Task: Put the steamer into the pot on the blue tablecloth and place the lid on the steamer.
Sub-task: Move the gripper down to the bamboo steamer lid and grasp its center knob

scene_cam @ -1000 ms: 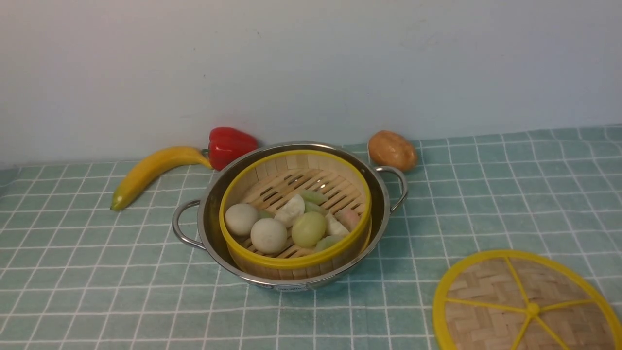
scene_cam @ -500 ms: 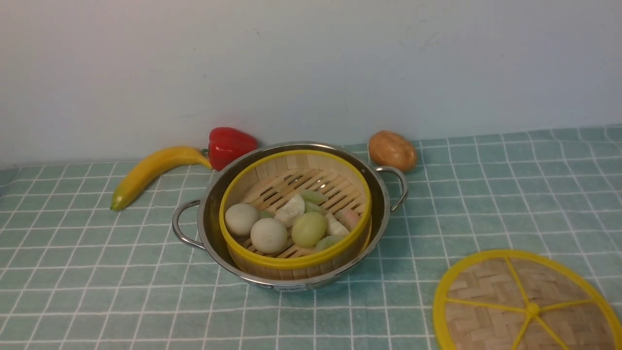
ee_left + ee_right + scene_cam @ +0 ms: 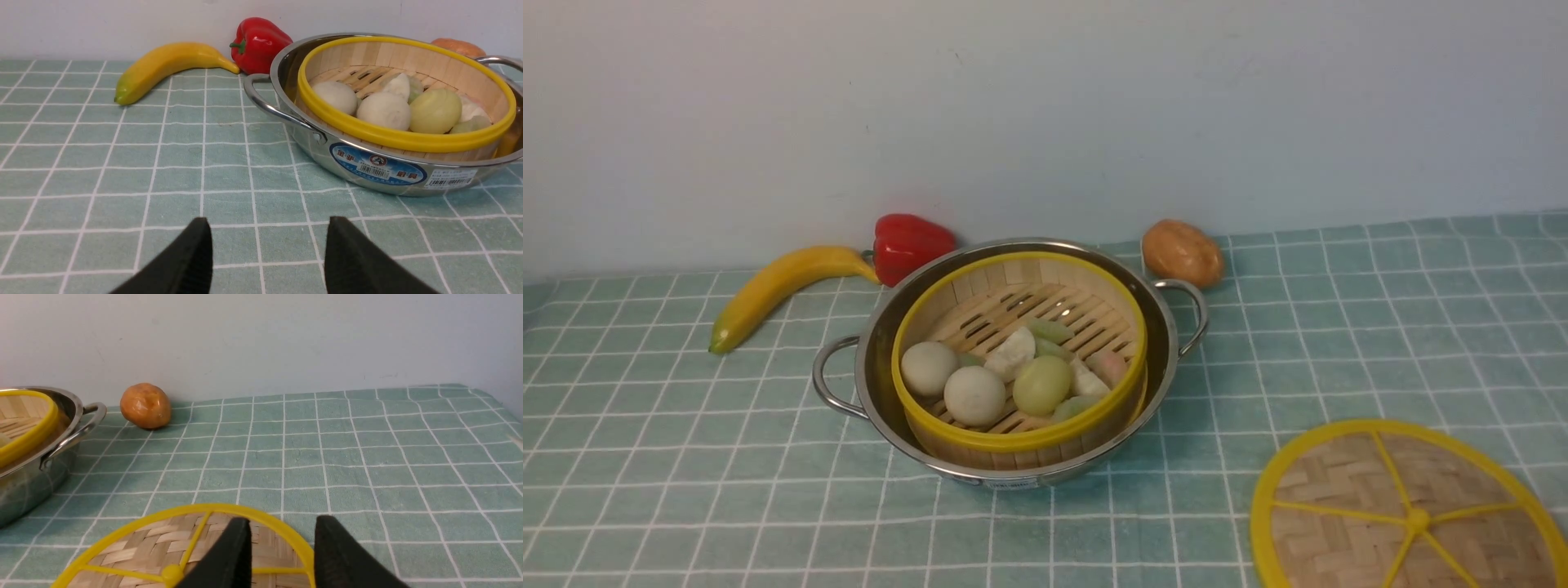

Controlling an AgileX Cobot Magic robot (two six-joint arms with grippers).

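"The steamer [image 3: 1013,443] sits level inside the pot [image 3: 876,359], with its buns [image 3: 974,395] on the slatted floor. I'd call the first half of the job done."

"And the lid [image 3: 1413,518]?"

"It lies flat on the blue tablecloth [image 3: 686,457], knob up, well apart from the pot on the robot's right and nearer to the robot. Nothing covers the steamer, so the step in hand is fetching the lid."

"Who takes it?"

"The right gripper [image 3: 282,520], I'd judge. It hovers well above the table near the lid with its jaws parted and nothing between them. One finger is over the weave, the other outside the yellow rim. Neither touches."

"The left gripper [image 3: 267,222]?"

"Spread wide, empty, well above bare cloth, near the pot's labelled side."

"What does the next move call for?"

"A hold on a thin flat disc, probably at the rim or the little knob. Then comes a lift clear of the cloth, a carry across to the pot, and a level drop so the yellow rims meet. If it tilts, an edge could dip onto the buns."

"The surface?"

"The cloth is smooth and gridded and lies flat. A thin disc on it leaves a finger little to get under."

"Around it?"

"A banana [image 3: 776,286] and a red pepper [image 3: 911,241] lie behind the pot on the left, and a potato [image 3: 1183,251] by its right handle. None of them is in the lid's path. Behind them is a plain pale wall [image 3: 1045,106]."
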